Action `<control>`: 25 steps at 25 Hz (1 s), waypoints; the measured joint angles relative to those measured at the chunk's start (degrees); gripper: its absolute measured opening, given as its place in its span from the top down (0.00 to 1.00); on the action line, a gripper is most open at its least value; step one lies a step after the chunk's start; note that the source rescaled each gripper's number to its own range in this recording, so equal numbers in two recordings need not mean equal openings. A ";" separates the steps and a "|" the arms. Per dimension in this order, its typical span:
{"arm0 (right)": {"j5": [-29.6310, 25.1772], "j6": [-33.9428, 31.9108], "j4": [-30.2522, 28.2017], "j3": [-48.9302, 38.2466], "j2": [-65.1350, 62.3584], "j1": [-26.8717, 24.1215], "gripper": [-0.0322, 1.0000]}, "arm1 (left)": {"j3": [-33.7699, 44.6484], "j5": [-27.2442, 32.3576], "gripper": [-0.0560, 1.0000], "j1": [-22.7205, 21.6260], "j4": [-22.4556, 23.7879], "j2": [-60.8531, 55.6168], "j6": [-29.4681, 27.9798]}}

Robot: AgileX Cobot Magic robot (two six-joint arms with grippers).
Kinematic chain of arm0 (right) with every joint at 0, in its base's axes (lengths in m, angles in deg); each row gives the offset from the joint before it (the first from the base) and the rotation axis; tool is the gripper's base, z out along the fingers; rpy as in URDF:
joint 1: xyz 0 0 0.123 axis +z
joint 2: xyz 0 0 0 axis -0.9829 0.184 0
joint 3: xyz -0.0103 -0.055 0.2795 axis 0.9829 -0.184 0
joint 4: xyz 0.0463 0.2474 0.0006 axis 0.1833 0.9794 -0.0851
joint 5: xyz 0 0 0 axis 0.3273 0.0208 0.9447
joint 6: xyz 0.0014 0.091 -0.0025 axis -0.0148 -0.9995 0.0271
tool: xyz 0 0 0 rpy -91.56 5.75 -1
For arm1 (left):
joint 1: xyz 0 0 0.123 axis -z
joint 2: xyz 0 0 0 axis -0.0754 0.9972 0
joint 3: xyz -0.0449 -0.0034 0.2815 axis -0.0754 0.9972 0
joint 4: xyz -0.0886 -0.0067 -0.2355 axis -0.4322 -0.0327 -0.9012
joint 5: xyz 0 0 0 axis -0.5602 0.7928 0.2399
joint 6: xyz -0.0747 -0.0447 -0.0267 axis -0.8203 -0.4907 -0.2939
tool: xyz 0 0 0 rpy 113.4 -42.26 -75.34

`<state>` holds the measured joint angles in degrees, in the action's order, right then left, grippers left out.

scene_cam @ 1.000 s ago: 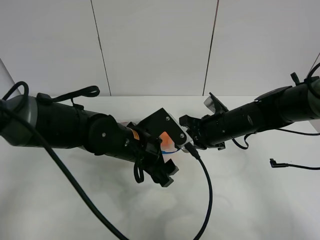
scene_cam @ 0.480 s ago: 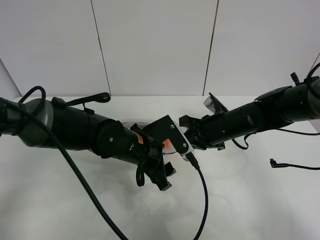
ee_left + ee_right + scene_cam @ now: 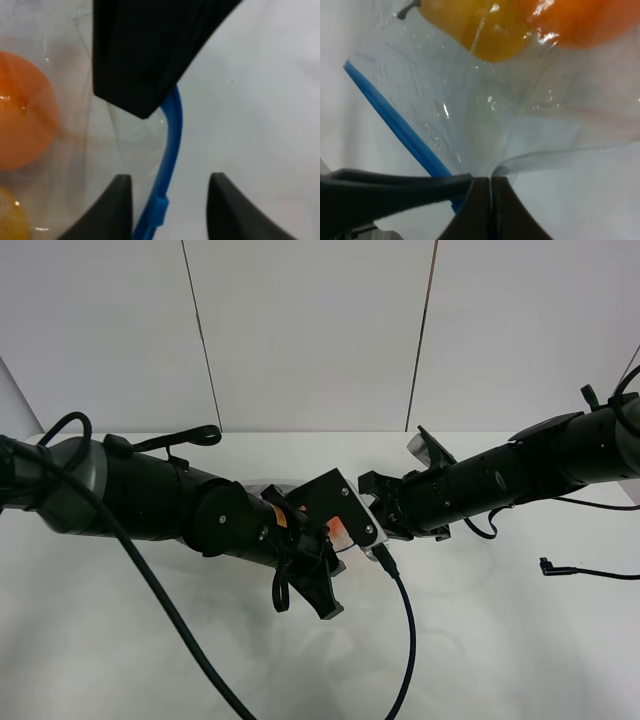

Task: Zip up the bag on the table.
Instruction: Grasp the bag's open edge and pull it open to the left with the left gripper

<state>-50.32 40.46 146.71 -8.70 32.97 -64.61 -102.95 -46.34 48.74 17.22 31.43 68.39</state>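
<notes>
We saw a white bench (image 3: 500, 640) with the clear bag (image 3: 485, 115) near its middle. The right hand (image 3: 489, 200) was clenched on the bag's edge beside the blue zipper strip (image 3: 172, 130). The left hand (image 3: 169, 192) was released, its fingers (image 3: 120, 200) straddling that strip. Orange fruit (image 3: 22, 130) and yellow fruit (image 3: 485, 30) showed inside.

A high camera looks down on the table (image 3: 500, 640); both wrist cameras sit close, sharing the bag (image 3: 520, 125) and its zipper (image 3: 395, 115).
</notes>
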 joint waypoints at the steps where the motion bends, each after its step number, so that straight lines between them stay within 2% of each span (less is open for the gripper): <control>1: 0.00 0.00 0.00 0.00 0.00 0.00 0.97 | 0.00 -0.10 0.66 0.00 0.00 0.00 0.35; 5: 0.00 -0.12 -0.02 0.00 0.00 0.00 0.97 | 0.00 -0.55 0.87 0.00 0.05 0.00 2.84; 7: 0.00 -0.12 -0.02 0.00 0.00 0.00 0.97 | 0.00 -0.58 0.93 0.00 0.17 0.00 3.90; 13: 0.22 -0.12 -0.02 0.00 0.00 0.00 0.97 | 0.00 -0.40 0.95 0.00 1.00 0.00 5.60; 19: 0.28 -0.12 -0.14 0.00 0.00 0.26 0.97 | -0.12 2.10 0.95 -0.80 7.26 0.00 6.00; 25: 0.90 -0.12 -0.14 0.00 0.00 0.33 0.97 | -0.30 9.46 0.95 -6.73 12.12 0.00 5.66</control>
<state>-49.43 40.34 146.56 -8.70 32.97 -64.28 -103.25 -36.88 42.00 29.35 31.43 74.05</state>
